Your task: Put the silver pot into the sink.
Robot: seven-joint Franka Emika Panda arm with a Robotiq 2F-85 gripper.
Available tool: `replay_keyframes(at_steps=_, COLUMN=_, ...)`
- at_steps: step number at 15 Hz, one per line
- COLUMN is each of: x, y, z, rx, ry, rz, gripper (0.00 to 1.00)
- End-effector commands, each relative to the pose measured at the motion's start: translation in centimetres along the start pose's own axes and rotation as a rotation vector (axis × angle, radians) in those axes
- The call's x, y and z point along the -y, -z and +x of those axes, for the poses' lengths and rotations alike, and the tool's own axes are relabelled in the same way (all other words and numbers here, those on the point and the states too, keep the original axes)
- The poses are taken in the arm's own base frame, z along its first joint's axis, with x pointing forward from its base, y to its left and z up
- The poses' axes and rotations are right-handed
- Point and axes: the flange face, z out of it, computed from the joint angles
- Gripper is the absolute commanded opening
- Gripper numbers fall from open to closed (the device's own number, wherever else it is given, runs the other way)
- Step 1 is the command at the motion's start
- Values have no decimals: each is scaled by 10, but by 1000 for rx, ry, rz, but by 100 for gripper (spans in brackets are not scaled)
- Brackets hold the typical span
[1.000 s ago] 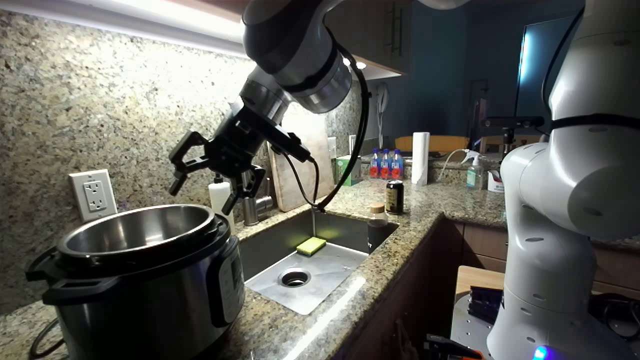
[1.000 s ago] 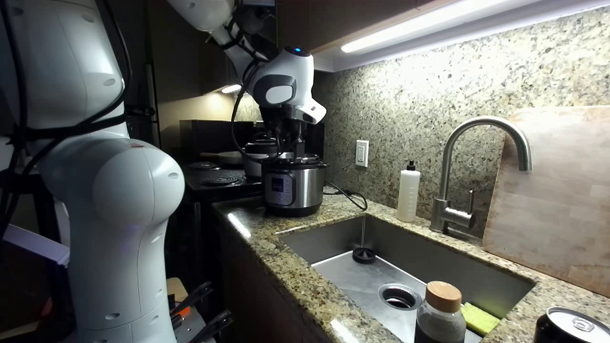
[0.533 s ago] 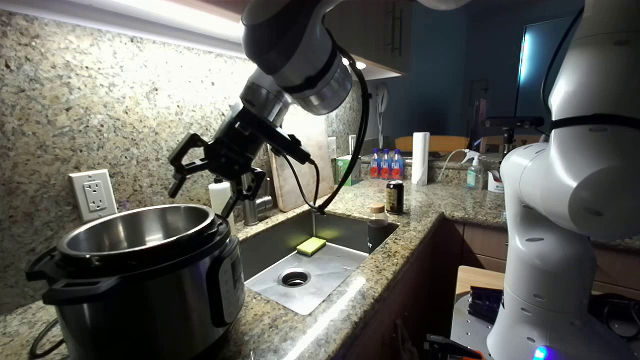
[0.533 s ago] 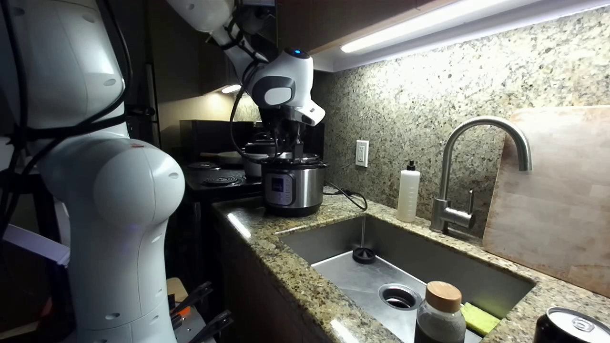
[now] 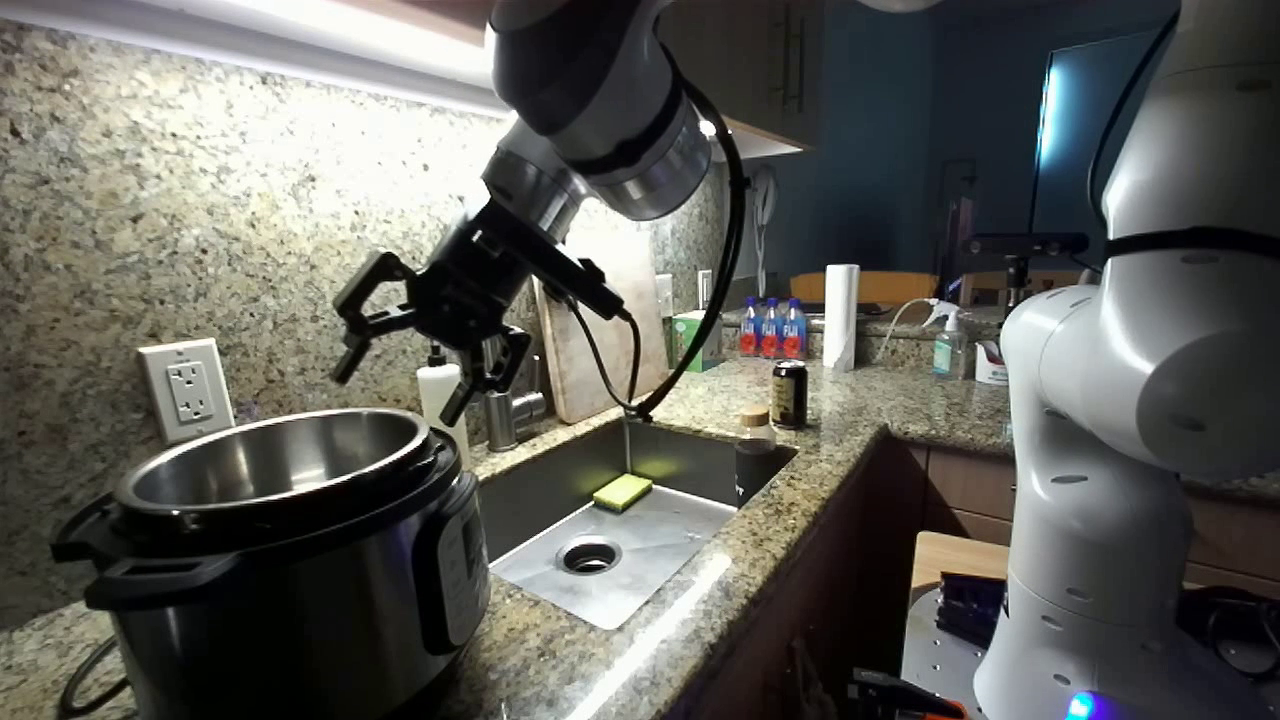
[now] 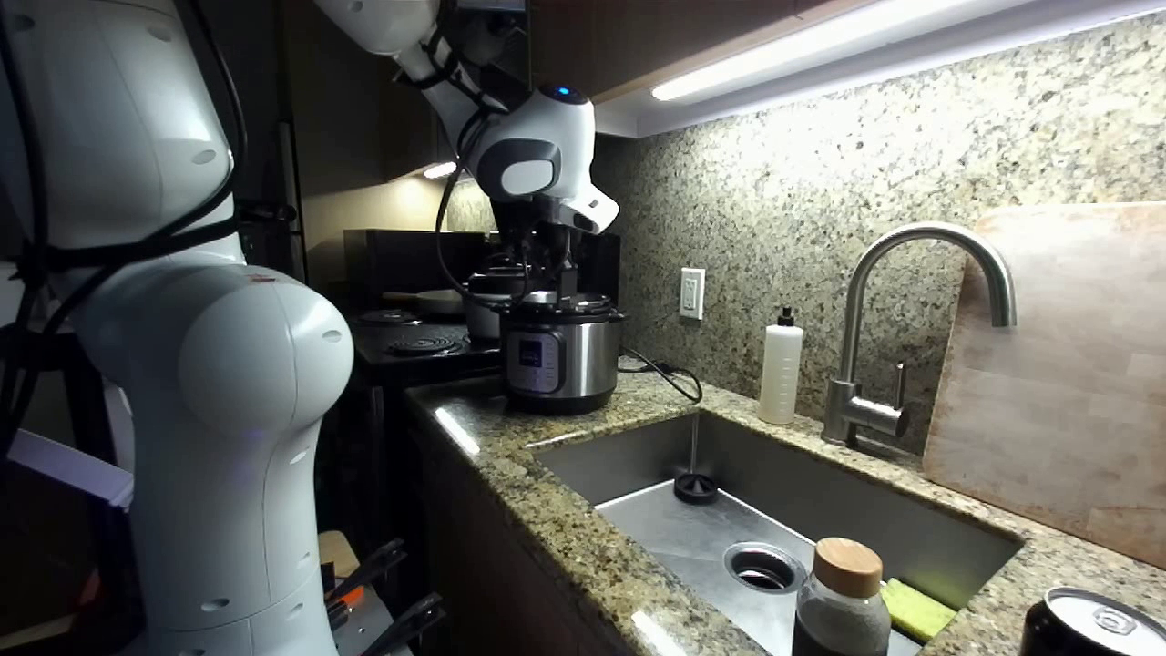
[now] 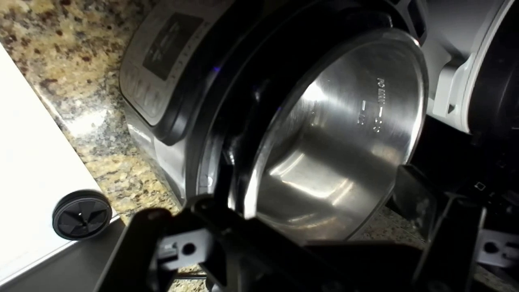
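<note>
Granite counter [image 5: 775, 520], matching granite wall [image 5: 150, 200] behind, strip light [image 6: 802, 53] above. Nearest in an exterior view: steel cooker [image 5: 290, 620] standing on the counter, silver pot [image 5: 270, 460] seated inside it, rim showing at the top. Only the wrist view gives the small marks [image 7: 380, 101] on the pot's inner wall. Gripper [image 5: 399, 393] hangs just above the pot. Jaws spread wide, holding nothing; in the wrist view the fingers [image 7: 413, 198] show on either side of the pot's mouth. Whether a fingertip touches pot or cooker, can't tell. Pot is upright, mouth facing up, centre axis vertical; round body, plain rim. Next to the cooker, sunk in the counter: steel sink [image 5: 650, 555] with a round drain [image 5: 588, 556] and a yellow-green sponge [image 5: 622, 493], both seen in both exterior views. Black stopper [image 6: 695, 488] at the sink's cooker end shows in an exterior view and the wrist view. Faucet [image 6: 854, 328] arches over the sink, full curve clear in an exterior view, white bottle [image 6: 781, 374] near its base. Pale board [image 6: 1048, 364] leans on the wall just beyond. Farther back in an exterior view: black can [image 5: 789, 395], three water bottles [image 5: 771, 328], paper towel roll [image 5: 841, 316]. Coil burner [image 6: 424, 346] past the cooker, in an exterior view.
</note>
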Motion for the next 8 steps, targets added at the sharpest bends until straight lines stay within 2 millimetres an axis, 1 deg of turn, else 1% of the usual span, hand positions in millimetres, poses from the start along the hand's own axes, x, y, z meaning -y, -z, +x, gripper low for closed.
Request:
replay_keyframes(at_steps=1, x=2, y=-7, z=-2, rx=15, ry=13, rz=9, gripper=100)
replay_keyframes(at_steps=4, x=3, y=-16, z=-2, rx=28, ry=13, rz=13, gripper=100)
replay_keyframes(at_steps=8, x=4, y=-22, z=-4, rx=40, ry=23, rz=15, gripper=100)
